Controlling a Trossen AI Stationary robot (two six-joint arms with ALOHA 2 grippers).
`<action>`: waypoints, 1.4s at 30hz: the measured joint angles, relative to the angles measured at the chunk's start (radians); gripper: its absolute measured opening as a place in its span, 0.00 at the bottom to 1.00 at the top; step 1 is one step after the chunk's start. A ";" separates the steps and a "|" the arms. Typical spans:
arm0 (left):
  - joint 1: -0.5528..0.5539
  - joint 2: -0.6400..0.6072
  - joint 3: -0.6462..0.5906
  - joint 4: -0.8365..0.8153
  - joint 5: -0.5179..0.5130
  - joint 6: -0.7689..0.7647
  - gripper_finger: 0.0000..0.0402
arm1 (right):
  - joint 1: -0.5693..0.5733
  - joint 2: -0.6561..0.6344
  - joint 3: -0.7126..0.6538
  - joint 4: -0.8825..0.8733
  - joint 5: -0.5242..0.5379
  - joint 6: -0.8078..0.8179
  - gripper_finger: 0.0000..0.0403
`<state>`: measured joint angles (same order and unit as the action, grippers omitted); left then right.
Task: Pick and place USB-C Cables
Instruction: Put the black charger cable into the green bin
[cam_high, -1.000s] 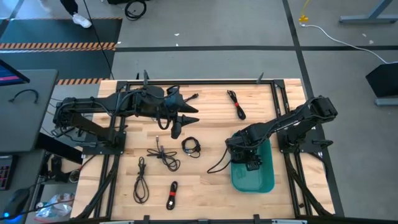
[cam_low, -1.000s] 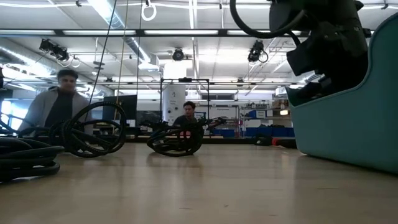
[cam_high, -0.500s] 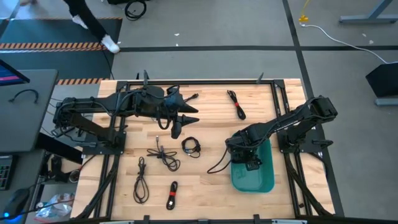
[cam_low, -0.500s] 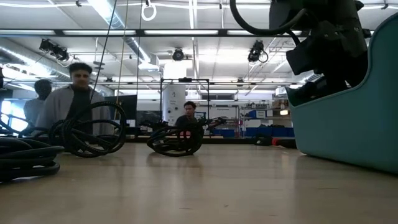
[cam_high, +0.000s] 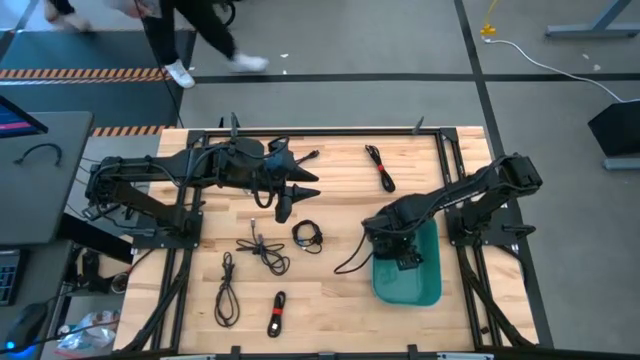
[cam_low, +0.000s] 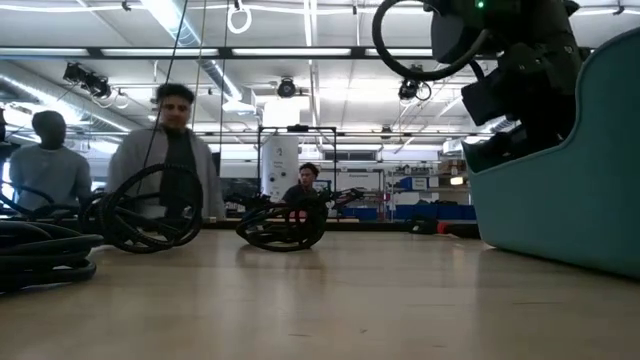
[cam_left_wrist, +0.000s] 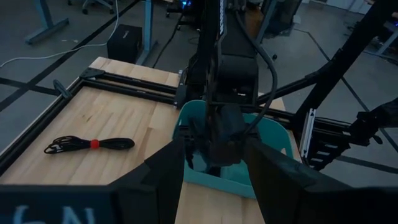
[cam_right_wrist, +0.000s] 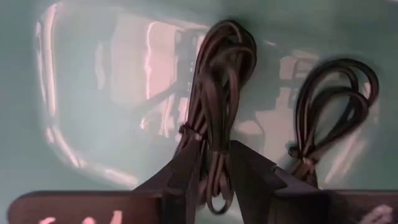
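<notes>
I see a thin black USB-C cable bundle, folded into a narrow elongated loop, lying between my right gripper's two dark fingers. Its long axis runs straight out ahead of the fingers, the rounded loop end pointing away from the gripper and the tied end at the fingertips. The fingers stand slightly apart around the cord; I cannot tell whether they clamp it or have let go. Beside it, off one finger, a second black looped cable bundle lies on the glossy floor of the teal moulded-plastic tub, which reflects light in smooth patches.

In the high view the right gripper reaches down into the tub. More black cords lie well apart on the pale wooden slat table, including one straight bundle with a red band.

My left gripper hovers above the table, fingers spread, nothing between them.
</notes>
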<state>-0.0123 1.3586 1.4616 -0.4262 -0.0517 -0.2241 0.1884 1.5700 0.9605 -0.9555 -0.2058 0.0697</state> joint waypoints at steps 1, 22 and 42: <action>0.000 0.000 0.000 0.000 0.000 0.000 0.44 | -0.005 0.000 0.012 -0.018 0.000 -0.004 0.24; 0.000 0.000 0.000 -0.121 -0.110 0.003 0.44 | -0.079 0.000 0.485 -0.238 0.113 -0.047 0.24; 0.386 0.033 0.000 -0.424 -0.164 0.108 0.44 | -0.263 0.000 1.024 -0.270 0.212 -0.159 0.24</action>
<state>0.3739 1.3914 1.4616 -0.8503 -0.2155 -0.1163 -0.0742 1.5696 1.9848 -1.2252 0.0064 -0.0896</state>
